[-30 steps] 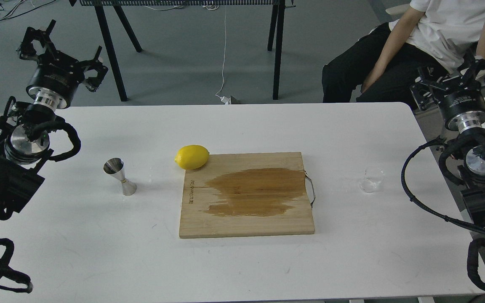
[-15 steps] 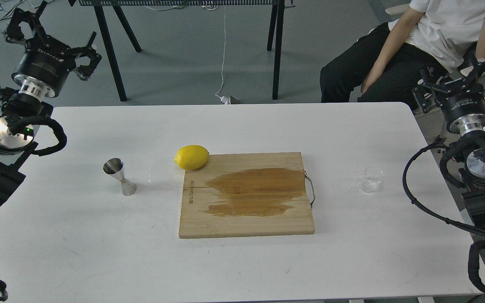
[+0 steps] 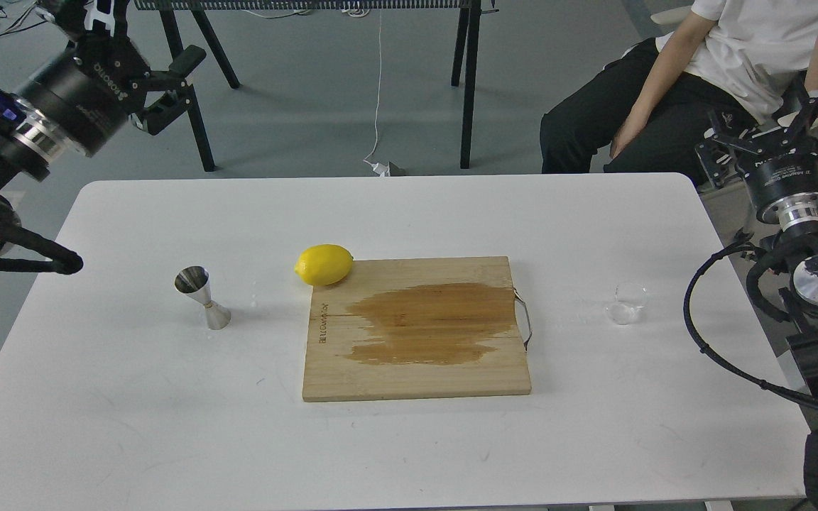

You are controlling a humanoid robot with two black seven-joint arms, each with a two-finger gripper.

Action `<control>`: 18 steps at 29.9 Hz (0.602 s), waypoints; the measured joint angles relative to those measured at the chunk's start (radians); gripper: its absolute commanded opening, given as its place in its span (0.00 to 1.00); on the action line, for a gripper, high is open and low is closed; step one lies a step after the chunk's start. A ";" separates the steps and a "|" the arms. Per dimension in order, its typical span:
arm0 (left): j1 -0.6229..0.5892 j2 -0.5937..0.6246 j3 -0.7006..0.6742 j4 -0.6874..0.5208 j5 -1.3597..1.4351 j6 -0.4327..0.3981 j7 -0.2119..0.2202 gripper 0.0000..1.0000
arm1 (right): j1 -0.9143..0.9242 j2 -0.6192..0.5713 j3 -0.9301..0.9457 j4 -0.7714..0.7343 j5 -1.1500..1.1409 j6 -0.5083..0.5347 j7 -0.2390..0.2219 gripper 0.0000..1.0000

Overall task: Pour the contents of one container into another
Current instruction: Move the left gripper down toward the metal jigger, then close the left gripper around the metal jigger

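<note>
Count on the white table [image 3: 167,426]: one steel jigger [image 3: 202,297], one clear glass cup [image 3: 627,303], one lemon [image 3: 324,265], one wooden cutting board [image 3: 416,328]. Two arms, two grippers. One seated person [image 3: 700,78] at the far right, off the table.

The board lies at table centre with a dark wet patch across its middle and a metal handle on its right edge. The lemon sits at the board's far left corner, touching or just overlapping it. The jigger stands upright on the bare table left of the board, apart from it. The cup stands upright right of the board, near the handle; too clear to tell whether it holds anything.

Left arm: comes in at the upper left, raised above and beyond the table's far left corner. Left gripper [image 3: 146,71] points toward the right, fingers spread with nothing between them, though the upper finger is partly cut by the frame edge. The jigger is well apart from it, nearer the viewer and to its right.

Right arm: at the right edge, off the table's right side, wrist about level. Right gripper [image 3: 771,131] points away, fingers spread, holding nothing. The cup is well apart from it, to its left and nearer the viewer.
</note>
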 measured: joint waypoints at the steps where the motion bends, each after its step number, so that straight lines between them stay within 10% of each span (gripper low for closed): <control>1: 0.018 0.015 0.002 -0.035 0.057 0.020 0.000 0.99 | -0.002 0.000 0.000 0.002 0.000 0.000 0.000 1.00; 7: 0.144 0.091 0.003 -0.160 0.393 0.069 -0.012 0.98 | -0.027 -0.001 0.004 0.014 0.000 0.000 0.000 1.00; 18: 0.486 0.149 0.013 -0.183 1.103 0.306 -0.157 0.96 | -0.073 -0.003 0.014 0.026 0.000 -0.001 0.001 1.00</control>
